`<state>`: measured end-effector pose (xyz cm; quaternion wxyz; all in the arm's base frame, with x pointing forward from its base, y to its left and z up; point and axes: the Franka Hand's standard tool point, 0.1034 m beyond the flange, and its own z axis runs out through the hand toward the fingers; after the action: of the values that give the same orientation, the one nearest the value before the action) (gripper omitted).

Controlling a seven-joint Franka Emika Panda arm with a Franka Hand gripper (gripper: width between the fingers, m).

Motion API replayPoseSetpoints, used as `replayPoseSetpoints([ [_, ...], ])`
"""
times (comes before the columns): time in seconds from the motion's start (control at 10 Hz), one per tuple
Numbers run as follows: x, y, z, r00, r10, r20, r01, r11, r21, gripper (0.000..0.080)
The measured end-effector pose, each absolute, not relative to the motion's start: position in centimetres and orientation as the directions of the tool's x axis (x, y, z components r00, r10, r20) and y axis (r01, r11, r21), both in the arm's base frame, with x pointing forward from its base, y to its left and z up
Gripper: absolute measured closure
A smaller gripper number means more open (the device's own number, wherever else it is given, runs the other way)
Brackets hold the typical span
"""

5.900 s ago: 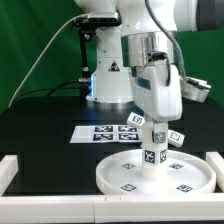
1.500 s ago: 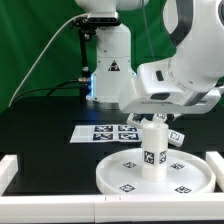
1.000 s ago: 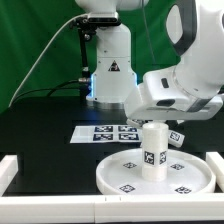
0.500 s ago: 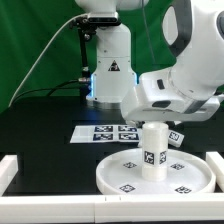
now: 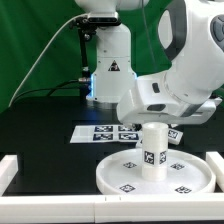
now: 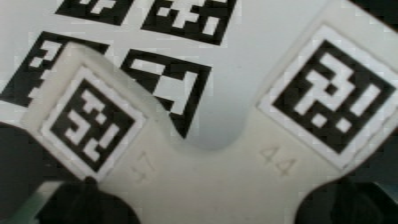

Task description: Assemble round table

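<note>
- Standing upright at the centre of the large rimmed round white plastic disc, the thick white cylindrical leg looked seated, so that step seemed done.
- Beyond the leg, the small flat white tagged base piece lay loose, not yet fitted on top.
- Over that piece hovered the two-finger gripper, jaws spread wide, gripping nothing.
- Toward the exterior view's left, farther back on the black table, lay the marker board.

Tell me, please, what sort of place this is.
Probably a robotics lab bench: a black table edged by white border rails, a green curtain behind, and a marker board near the tag-covered round disc and leg.
</note>
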<state>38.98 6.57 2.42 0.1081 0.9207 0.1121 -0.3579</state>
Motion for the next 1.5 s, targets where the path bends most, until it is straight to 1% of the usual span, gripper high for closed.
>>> replayPoseSetpoints([
  [0.4,39.0,6.6,2.4,0.720,0.127,-0.682,0.282,-0.952,0.121,0.0151],
  [0.5,39.0,6.6,2.4,0.720,0.126,-0.682,0.282,-0.952,0.121,0.0265],
  [0.6,39.0,6.5,2.4,0.720,0.126,-0.682,0.281,-0.952,0.121,0.0265],
  [0.7,39.0,6.5,2.5,0.719,0.124,-0.683,0.280,-0.952,0.122,0.0374],
  [1.1,39.0,6.4,2.5,0.720,0.123,-0.683,0.279,-0.952,0.122,0.0374],
  [1.2,39.2,6.3,2.9,0.718,0.129,-0.684,0.288,-0.950,0.123,0.0374],
  [1.3,39.6,6.3,4.4,0.725,0.143,-0.674,0.303,-0.945,0.125,0.0436],
  [1.4,39.9,6.1,5.9,0.722,0.159,-0.674,0.327,-0.936,0.129,0.0436],
  [1.5,40.5,6.3,7.3,0.741,0.187,-0.645,0.350,-0.927,0.134,0.0617],
])
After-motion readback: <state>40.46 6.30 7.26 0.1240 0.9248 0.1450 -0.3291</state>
